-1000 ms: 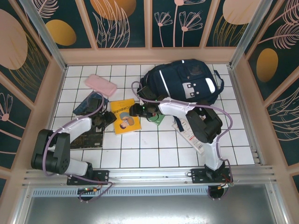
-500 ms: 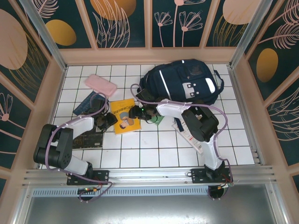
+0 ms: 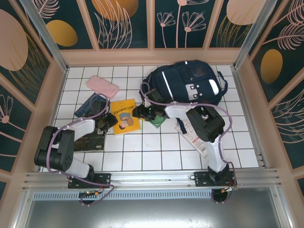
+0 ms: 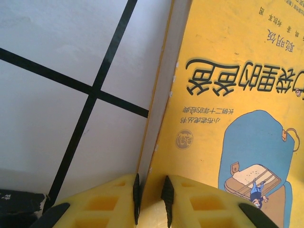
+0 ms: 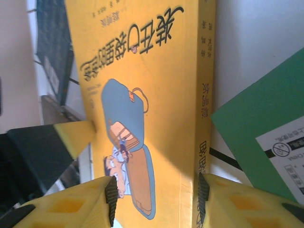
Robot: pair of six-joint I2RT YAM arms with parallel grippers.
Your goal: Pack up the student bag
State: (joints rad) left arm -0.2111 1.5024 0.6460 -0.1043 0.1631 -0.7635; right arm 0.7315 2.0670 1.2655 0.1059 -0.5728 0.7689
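Note:
The student bag, dark navy with a white stripe, lies at the back right of the tiled floor. A yellow book with a blue cartoon cover lies left of it, between my two grippers. My left gripper is at the book's left side; in the left wrist view the left gripper is shut on the yellow book's edge. My right gripper is at the book's right side. In the right wrist view the right gripper stands open, its pads astride the book's cover and spine.
A pink pencil case lies at the back left, a dark blue booklet in front of it and a black book nearer me. A green card and a white packet lie under the right arm. Walls ring the floor.
The left jaws have narrowed onto the book's edge. The right gripper has shifted a little toward the back along the book, its jaws slightly narrower. The book has slid slightly left.

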